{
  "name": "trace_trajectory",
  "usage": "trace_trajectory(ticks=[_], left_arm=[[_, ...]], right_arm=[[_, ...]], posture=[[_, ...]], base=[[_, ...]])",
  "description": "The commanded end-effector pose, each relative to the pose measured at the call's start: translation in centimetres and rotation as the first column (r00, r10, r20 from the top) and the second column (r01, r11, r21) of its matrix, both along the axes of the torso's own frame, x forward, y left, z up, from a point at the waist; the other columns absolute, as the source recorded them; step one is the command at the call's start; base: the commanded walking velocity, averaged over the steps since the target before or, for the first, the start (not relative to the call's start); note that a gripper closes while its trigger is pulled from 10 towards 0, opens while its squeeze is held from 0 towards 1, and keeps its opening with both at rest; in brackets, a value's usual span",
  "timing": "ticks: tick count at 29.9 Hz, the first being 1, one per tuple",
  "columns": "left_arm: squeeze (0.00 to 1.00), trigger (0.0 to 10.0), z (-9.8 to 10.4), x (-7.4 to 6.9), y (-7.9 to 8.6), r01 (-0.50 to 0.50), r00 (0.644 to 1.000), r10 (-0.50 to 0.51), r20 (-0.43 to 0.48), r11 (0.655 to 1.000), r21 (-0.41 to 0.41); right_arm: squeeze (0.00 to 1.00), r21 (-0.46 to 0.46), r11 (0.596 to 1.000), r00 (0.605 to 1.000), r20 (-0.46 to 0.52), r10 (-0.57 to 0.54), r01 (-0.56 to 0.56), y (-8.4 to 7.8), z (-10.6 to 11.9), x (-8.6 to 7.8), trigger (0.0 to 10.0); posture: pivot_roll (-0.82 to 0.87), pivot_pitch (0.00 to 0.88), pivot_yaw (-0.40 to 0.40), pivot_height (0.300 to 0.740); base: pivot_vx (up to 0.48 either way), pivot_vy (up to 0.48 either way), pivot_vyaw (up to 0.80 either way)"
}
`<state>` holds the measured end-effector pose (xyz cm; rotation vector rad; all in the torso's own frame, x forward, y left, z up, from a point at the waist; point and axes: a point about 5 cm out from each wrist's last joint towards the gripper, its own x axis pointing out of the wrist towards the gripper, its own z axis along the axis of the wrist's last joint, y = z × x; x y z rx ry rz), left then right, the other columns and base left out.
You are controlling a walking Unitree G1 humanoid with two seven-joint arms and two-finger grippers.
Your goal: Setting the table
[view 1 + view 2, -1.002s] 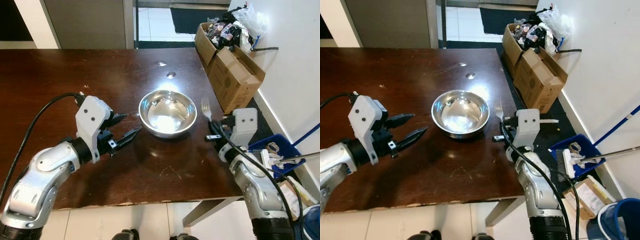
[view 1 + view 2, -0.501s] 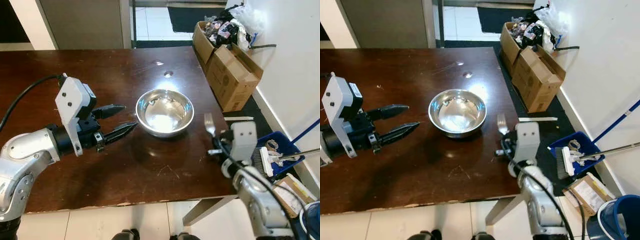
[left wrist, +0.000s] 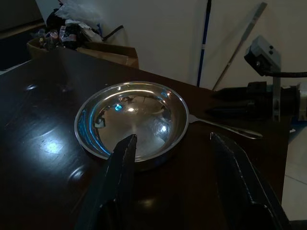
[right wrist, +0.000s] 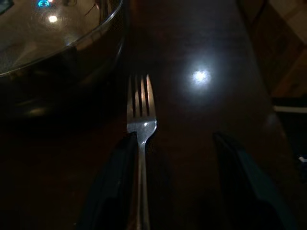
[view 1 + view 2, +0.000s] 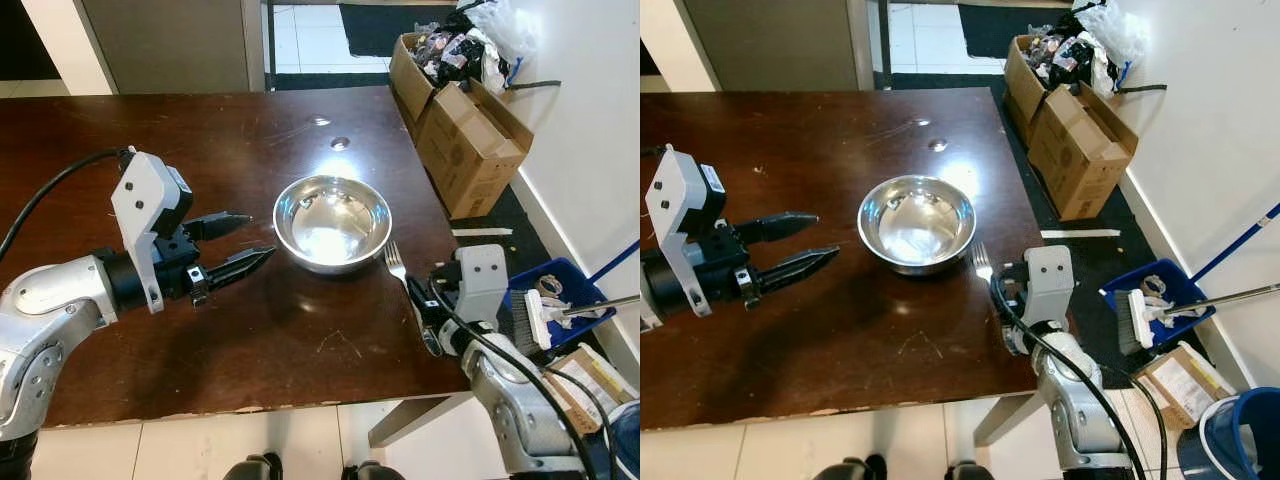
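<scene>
A shiny steel bowl (image 5: 333, 221) stands in the middle of the dark wooden table (image 5: 150, 130). Just right of it a silver fork (image 5: 410, 295) lies flat, tines pointing to the far side. My right gripper (image 5: 428, 300) hovers low over the fork's handle. In the right wrist view its fingers (image 4: 117, 182) are spread and the fork (image 4: 140, 120) lies close along one of them, so the right gripper (image 4: 173, 138) is open. My left gripper (image 5: 255, 236) is open and empty, left of the bowl (image 3: 132, 120) and pointing at it.
The table's right edge is right beside the fork. Past it on the floor are open cardboard boxes (image 5: 465, 130) full of clutter, a blue bin (image 5: 550, 300) with a brush, and a long-handled tool along the white wall. A doorway lies beyond the table's far edge.
The fork, held tines-up in the right gripper by the table's right edge, now lies flat closer to the bowl, and that gripper's fingers are spread. The left arm drew back to the left.
</scene>
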<state>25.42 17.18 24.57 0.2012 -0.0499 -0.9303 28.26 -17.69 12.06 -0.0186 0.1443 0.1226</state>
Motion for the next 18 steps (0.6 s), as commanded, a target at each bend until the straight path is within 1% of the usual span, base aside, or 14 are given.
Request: trace_trajectory(ticks=[1, 3, 4, 5, 7, 8, 10, 12, 13, 14, 15, 16, 17, 18], left_arm=[[0.00, 10.0, 0.0, -0.1, -0.1, 0.013, 1.000, -0.013, -0.011, 1.000, -0.004], [0.00, 10.0, -0.1, -0.2, -0.2, 0.035, 0.999, -0.036, -0.036, 0.999, -0.018], [0.00, 10.0, -0.2, -0.6, -0.3, 0.069, 0.996, -0.070, -0.056, 0.997, -0.018], [0.00, 10.0, -0.2, -0.6, -0.3, 0.069, 0.996, -0.070, -0.056, 0.997, -0.018], [0.00, 10.0, -0.4, -0.9, -0.3, 0.091, 0.993, -0.091, -0.070, 0.996, -0.006], [0.00, 10.0, -0.6, -1.1, -0.3, 0.103, 0.992, -0.102, -0.076, 0.995, 0.003], [0.00, 10.0, -0.6, -1.2, -0.3, 0.106, 0.991, -0.105, -0.078, 0.994, 0.007], [0.00, 10.0, -0.5, -0.9, -0.1, 0.074, 0.996, -0.074, -0.057, 0.997, 0.007], [0.00, 10.0, -0.3, -0.6, 0.2, 0.036, 0.999, -0.036, -0.039, 0.999, -0.001], [0.00, 10.0, 0.0, 0.1, 0.5, -0.033, 0.999, 0.033, -0.002, 0.999, -0.017], [0.00, 10.0, 0.0, 0.1, 0.5, -0.033, 0.999, 0.033, -0.002, 0.999, -0.017], [0.00, 10.0, 0.4, 1.0, 1.1, -0.138, 0.990, 0.140, 0.035, 0.989, -0.049], [0.00, 10.0, 0.7, 1.7, 1.5, -0.218, 0.974, 0.222, 0.053, 0.973, -0.080], [0.00, 10.0, 1.1, 2.7, 2.2, -0.348, 0.930, 0.359, 0.080, 0.930, -0.121]], right_arm=[[0.00, -0.010, 0.999, 0.998, 0.036, -0.042, 0.042, -0.5, 0.9, -0.1, 10.0], [0.00, -0.019, 0.996, 0.993, 0.085, -0.081, 0.083, -0.9, 1.9, -0.1, 10.0], [0.00, -0.011, 0.993, 0.985, 0.125, -0.117, 0.119, -1.3, 2.7, 0.0, 10.0], [0.00, -0.011, 0.993, 0.985, 0.125, -0.117, 0.119, -1.3, 2.7, 0.0, 10.0], [0.00, 0.005, 0.989, 0.977, 0.158, -0.144, 0.145, -1.6, 3.4, 0.2, 10.0], [0.00, 0.011, 0.986, 0.968, 0.191, -0.163, 0.164, -1.9, 4.3, 0.4, 10.0], [0.00, 0.013, 0.985, 0.965, 0.202, -0.169, 0.170, -1.9, 4.5, 0.5, 10.0], [0.00, -0.012, 0.984, 0.951, 0.260, -0.169, 0.178, -2.1, 5.8, 0.8, 10.0], [0.00, -0.008, 0.985, 0.943, 0.291, -0.163, 0.173, -2.0, 6.5, 1.0, 10.0], [0.00, 0.000, 0.987, 0.931, 0.332, -0.154, 0.163, -1.7, 7.4, 1.2, 10.0], [0.00, 0.000, 0.987, 0.931, 0.332, -0.154, 0.163, -1.7, 7.4, 1.2, 10.0], [0.00, 0.014, 0.990, 0.919, 0.370, -0.138, 0.142, -1.2, 8.3, 1.3, 10.0], [0.00, 0.023, 0.992, 0.910, 0.395, -0.124, 0.125, -0.8, 8.9, 1.4, 10.0], [0.00, 0.028, 0.995, 0.896, 0.434, -0.099, 0.097, -0.1, 9.7, 1.5, 10.0]], posture=[[-0.05, 0.077, 0.052, 0.740], [-0.05, 0.077, 0.052, 0.740], [-0.05, 0.078, 0.056, 0.740], [-0.05, 0.078, 0.056, 0.740], [-0.05, 0.078, 0.056, 0.740], [-0.05, 0.078, 0.056, 0.740], [-0.05, 0.078, 0.056, 0.740], [-0.05, 0.076, 0.056, 0.740], [-0.04, 0.073, 0.053, 0.740], [-0.04, 0.071, 0.051, 0.740], [-0.04, 0.071, 0.051, 0.740], [-0.04, 0.071, 0.051, 0.740], [-0.04, 0.071, 0.051, 0.740], [-0.04, 0.066, 0.047, 0.740]], base=[[0.000, 0.000, 0.00], [0.000, 0.000, 0.00], [0.000, 0.000, 0.00], [0.000, 0.000, 0.00], [0.000, 0.000, 0.00], [0.000, 0.000, 0.00], [0.000, 0.000, 0.00], [0.000, 0.000, 0.00], [0.000, 0.000, 0.00], [0.000, 0.000, 0.00], [0.000, 0.000, 0.00], [0.000, 0.000, 0.00], [0.000, 0.000, 0.00], [0.000, 0.000, 0.00]])
